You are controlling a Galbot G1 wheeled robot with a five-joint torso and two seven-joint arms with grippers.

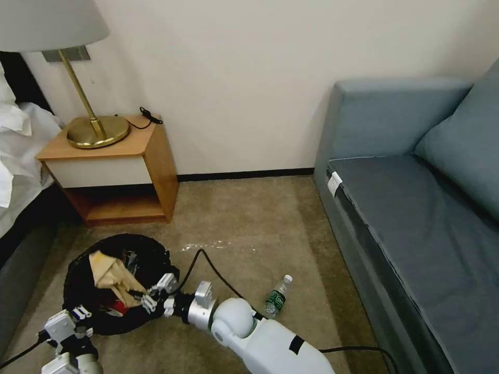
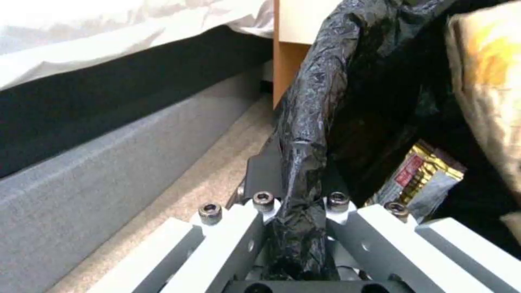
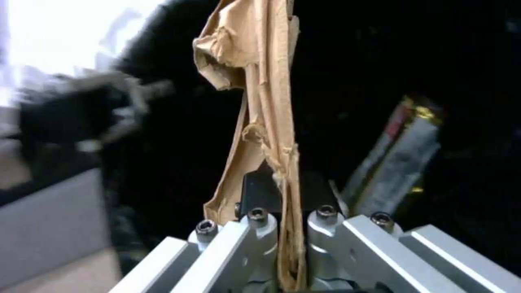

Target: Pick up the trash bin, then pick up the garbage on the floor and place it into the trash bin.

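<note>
Right gripper [image 3: 290,228], closest to its wrist camera, is pinched on a strip of crumpled tan paper [image 3: 260,81], the creased sheet rising stiffly from between the pressed-together metal fingers. It hangs over the mouth of the trash bin [image 1: 83,283], presumably so the paper will drop inside once let go. In the head view this gripper [image 1: 150,300] sits at the bin's rim on the side toward the sofa, and the tan paper [image 1: 109,272] already lies partly over the opening.

Left gripper [image 2: 296,215] is clamped on a bunched fold of the bin's rim, crinkly glossy black plastic bag [image 2: 315,93] squeezed thin between its jaws; that grip seems meant to keep the low round bin steady and open. In the head view the left gripper [image 1: 78,314] holds the bin's near edge.

Inside the bin a flat gold-and-dark bar wrapper [image 2: 421,183] with foil sheen leans against the liner, and something red [image 1: 118,307] shows beneath the paper.

Well apart from the bin, toward the blue-grey sofa [image 1: 416,208], a small clear bottle [image 1: 276,297] with green label and white cap lies on the short-pile tan carpet [image 1: 249,218], not yet collected. Behind the bin stands a wooden nightstand [image 1: 114,171] bearing a brass lamp [image 1: 93,127].
</note>
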